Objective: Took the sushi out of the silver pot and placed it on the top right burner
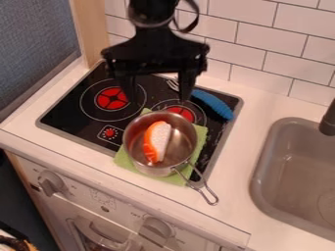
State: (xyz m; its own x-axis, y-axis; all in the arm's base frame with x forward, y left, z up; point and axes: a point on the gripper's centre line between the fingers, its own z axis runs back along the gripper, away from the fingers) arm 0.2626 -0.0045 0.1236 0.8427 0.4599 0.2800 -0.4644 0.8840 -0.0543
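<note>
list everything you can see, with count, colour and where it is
oblong toy sushi: one, orange and white, in pot
round metal pot: one, silver, on cloth
square cloth: one, green, partly on stovetop
ridged-handled utensil: one, blue, stovetop's back right
flat stovetop: one, black with two red-centred burners, on counter
round knobs: two, grey, front panel
oven door handle: one, pale, below knobs
counter: one, white, around stovetop
basin sink: one, grey, right
faucet: one, black, right edge
tiled wall: one, white, back
gripper: one, black, above stovetop

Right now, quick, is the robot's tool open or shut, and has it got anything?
Tool: open, holding nothing; the sushi is lying in the silver pot.
</note>
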